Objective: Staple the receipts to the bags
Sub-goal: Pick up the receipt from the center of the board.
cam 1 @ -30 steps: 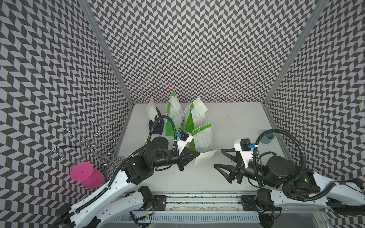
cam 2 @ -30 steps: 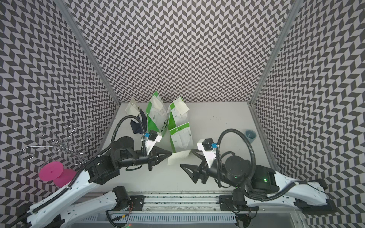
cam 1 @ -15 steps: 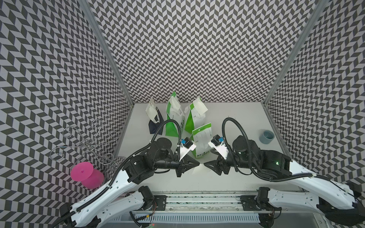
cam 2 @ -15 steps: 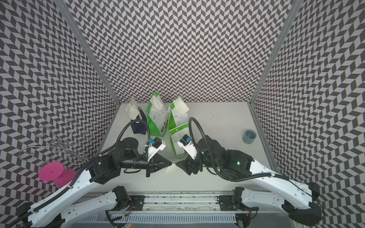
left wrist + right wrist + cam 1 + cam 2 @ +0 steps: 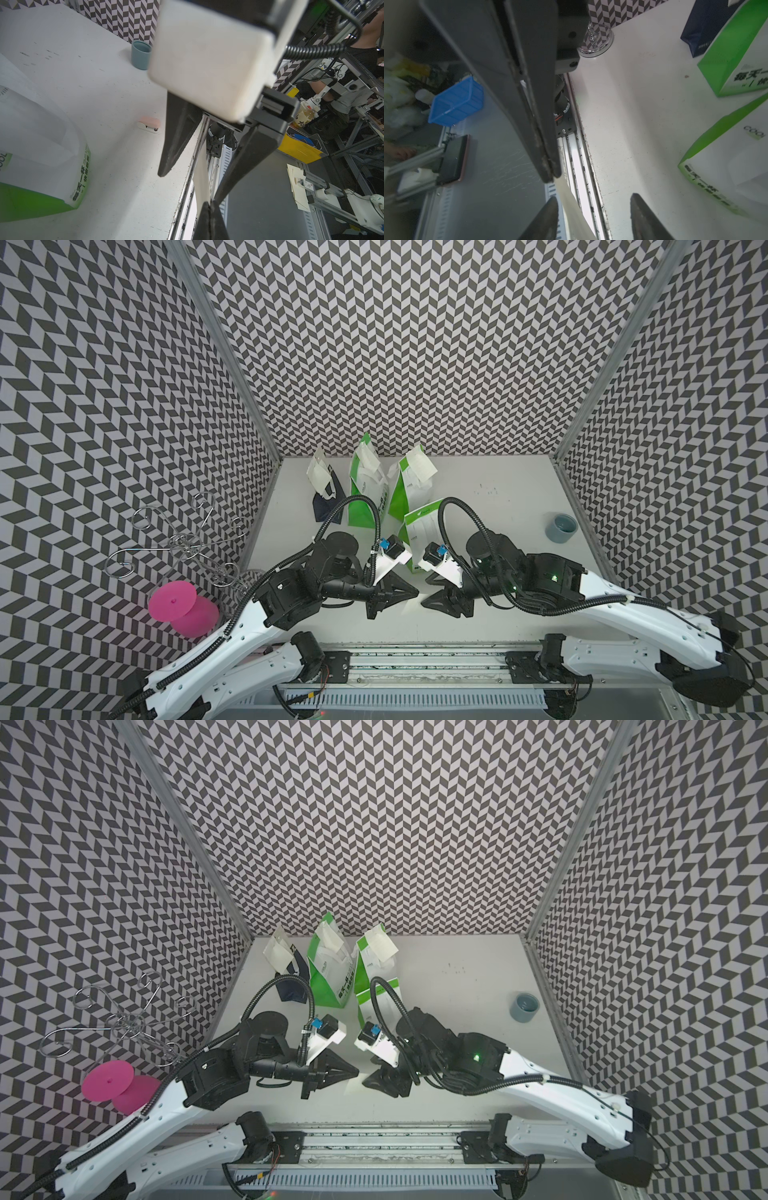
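Well above the white tabletop (image 5: 498,580), the left gripper (image 5: 415,592) and the right gripper (image 5: 424,592) meet almost tip to tip near the front edge. A thin pale cream paper receipt (image 5: 410,605) is between them. The left gripper's black fingers are pressed together at the tip, while the right's stand apart. Behind them stand three green-and-white paper bags (image 5: 363,497) and a navy paper bag (image 5: 326,508). Cream slips (image 5: 420,466) sit at the tops of the rear three. A grey-blue cup (image 5: 561,528) stands well apart, by the right wall.
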`<state>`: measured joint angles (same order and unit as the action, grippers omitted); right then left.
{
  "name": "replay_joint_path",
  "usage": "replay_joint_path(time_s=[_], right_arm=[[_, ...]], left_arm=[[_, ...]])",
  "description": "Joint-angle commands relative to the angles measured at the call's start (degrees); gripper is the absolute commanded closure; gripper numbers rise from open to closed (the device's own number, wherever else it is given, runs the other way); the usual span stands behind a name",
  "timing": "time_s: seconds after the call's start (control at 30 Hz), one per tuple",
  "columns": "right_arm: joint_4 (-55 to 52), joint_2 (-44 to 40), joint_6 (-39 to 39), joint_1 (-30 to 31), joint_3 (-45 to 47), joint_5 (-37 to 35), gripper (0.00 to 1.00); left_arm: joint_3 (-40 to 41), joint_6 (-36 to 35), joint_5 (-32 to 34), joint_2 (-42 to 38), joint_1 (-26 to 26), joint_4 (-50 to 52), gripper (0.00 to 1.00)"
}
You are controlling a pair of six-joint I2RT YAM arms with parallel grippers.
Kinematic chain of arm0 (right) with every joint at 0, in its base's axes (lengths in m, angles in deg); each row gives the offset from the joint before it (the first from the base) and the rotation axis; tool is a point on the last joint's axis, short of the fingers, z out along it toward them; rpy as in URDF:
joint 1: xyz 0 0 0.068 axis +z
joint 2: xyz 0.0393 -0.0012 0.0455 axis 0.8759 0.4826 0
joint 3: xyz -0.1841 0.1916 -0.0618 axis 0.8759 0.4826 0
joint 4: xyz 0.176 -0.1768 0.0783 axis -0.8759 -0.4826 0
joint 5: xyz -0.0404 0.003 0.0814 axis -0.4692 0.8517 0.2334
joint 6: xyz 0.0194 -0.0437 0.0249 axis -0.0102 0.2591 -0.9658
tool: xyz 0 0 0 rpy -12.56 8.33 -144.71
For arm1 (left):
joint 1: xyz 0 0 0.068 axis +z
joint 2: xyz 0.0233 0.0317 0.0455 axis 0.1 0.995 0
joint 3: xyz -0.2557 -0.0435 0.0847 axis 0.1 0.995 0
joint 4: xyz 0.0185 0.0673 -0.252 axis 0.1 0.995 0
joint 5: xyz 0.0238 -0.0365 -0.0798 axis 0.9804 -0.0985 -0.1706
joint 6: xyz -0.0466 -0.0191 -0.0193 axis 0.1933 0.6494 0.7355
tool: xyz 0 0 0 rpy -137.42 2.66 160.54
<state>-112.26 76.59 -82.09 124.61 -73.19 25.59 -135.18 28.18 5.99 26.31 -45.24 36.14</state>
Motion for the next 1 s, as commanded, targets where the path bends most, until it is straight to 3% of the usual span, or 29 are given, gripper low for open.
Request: replay_joint_path(time_s=[0.0, 0.1, 0.13, 0.23, 0.33, 0.4, 0.6, 0.8, 0.97], right_arm=[[3.0, 0.3, 1.1, -0.3, 1.4, 1.8, 0.65], [4.4, -0.7, 0.1, -0.6, 2.8, 1.4, 0.88], [5.1, -1.2, -0.8, -0.8, 3.4, 0.8, 0.92], [7.0, -3.5, -3.6, -2.0, 5.3, -4.1, 1.00], [10.0, -8.4, -7.8, -6.0, 9.6, -9.5, 1.00], [12.0, -12.3, -9.6, -9.5, 12.6, -10.7, 1.00], [16.5, -20.9, -9.1, -18.9, 18.6, -7.3, 1.00], [25.9, -19.5, -10.2, -27.8, 20.4, 5.0, 1.00], [34.6, -13.5, -11.8, -31.5, 21.1, 17.0, 1.00]], left_arm=[[-0.6, -0.5, -0.2, -0.3, -0.2, -0.7, 1.00], [-1.1, 0.7, 1.0, 0.0, -0.2, -1.7, 1.00], [-1.5, 1.8, 2.8, 0.2, -0.2, -2.2, 0.95], [-3.6, 3.7, 9.5, -0.3, 0.1, -3.6, 0.44], [-6.9, 4.1, 16.6, -1.3, 1.2, -5.8, 0.28], [-8.4, 3.7, 17.4, -1.1, 2.3, -8.3, 0.22], [-11.7, 0.0, 14.3, 6.2, 8.2, -13.5, 0.17], [-17.5, -3.6, 5.2, 17.7, 17.3, -15.7, 0.17], [-22.0, -5.1, 4.9, 25.1, 19.7, -13.4, 0.18]])
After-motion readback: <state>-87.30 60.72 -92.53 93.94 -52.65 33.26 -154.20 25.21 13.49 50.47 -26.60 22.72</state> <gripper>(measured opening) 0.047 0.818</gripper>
